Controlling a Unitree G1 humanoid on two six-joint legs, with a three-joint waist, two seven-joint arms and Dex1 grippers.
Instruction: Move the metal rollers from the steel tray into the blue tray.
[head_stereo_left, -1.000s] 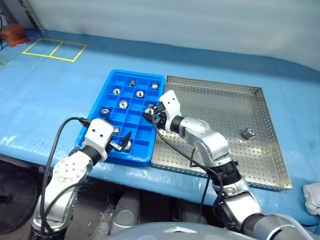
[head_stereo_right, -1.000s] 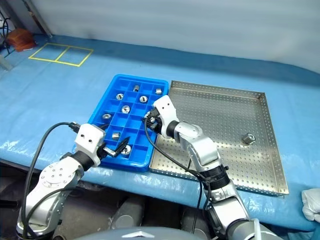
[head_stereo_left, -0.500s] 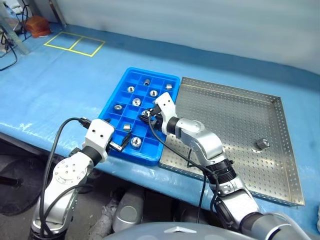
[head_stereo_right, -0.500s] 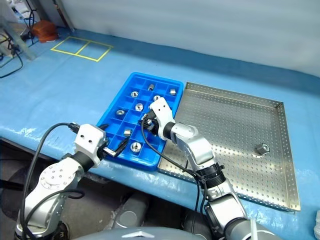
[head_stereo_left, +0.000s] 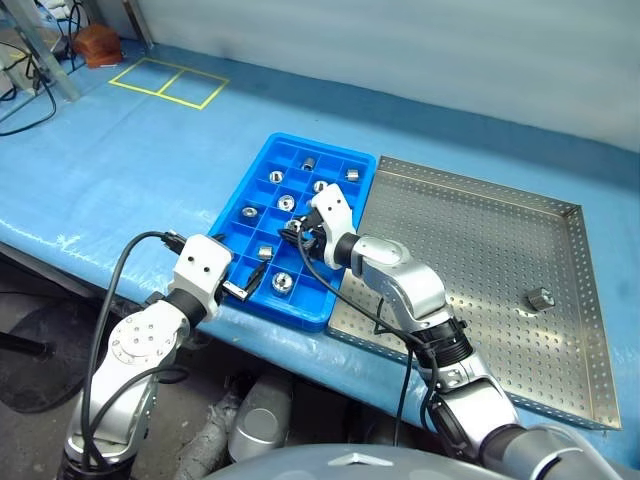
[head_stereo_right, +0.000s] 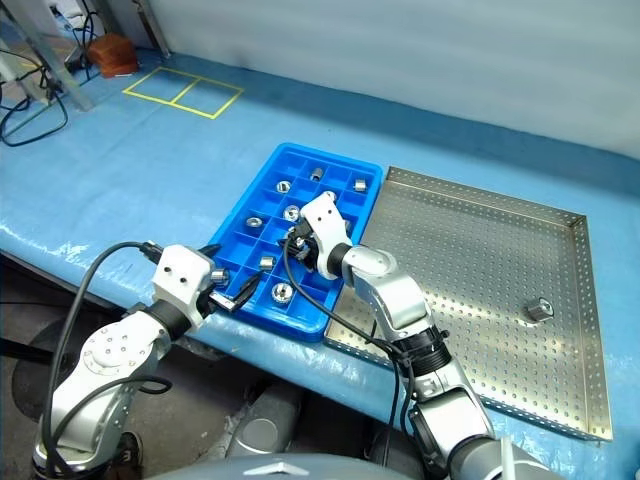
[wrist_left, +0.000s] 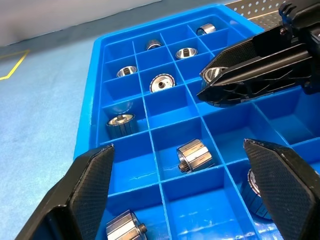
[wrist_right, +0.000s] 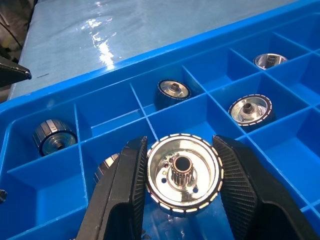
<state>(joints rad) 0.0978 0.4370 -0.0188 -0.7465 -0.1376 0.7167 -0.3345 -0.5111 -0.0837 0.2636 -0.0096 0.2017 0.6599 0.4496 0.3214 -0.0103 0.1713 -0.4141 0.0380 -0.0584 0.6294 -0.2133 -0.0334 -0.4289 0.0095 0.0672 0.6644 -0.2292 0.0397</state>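
Clamped between the two black fingers of the right gripper (wrist_right: 182, 200) is one metal roller (wrist_right: 184, 173), its round face with the central hole turned toward the wrist camera; the pads press on its ribbed rim from both sides. That gripper hangs over the middle of the blue tray (head_stereo_left: 236, 204), above an open compartment, with the roller clear of the tray floor.

Spread wide with nothing between them are the fingers of the left gripper (wrist_left: 185, 192), which hovers at the near edge of the blue tray, just above its nearest compartments.

Several more rollers already lie in the blue tray, one to a compartment: a few in the far rows, such as one near the far edge (head_stereo_left: 309, 162), one in a left-hand compartment (head_stereo_left: 248, 211), one in the middle lying on its side (wrist_left: 195, 155), and one in a near compartment (head_stereo_left: 283, 284).

Touching the blue tray's right side is the steel tray (head_stereo_left: 470, 330), its perforated floor mostly bare. One last roller (head_stereo_left: 539, 298) lies toward its right side, well apart from both grippers.

Both trays rest on a table covered in blue sheeting (head_stereo_left: 120, 160). Yellow tape squares (head_stereo_left: 168, 83) mark the far left of it.
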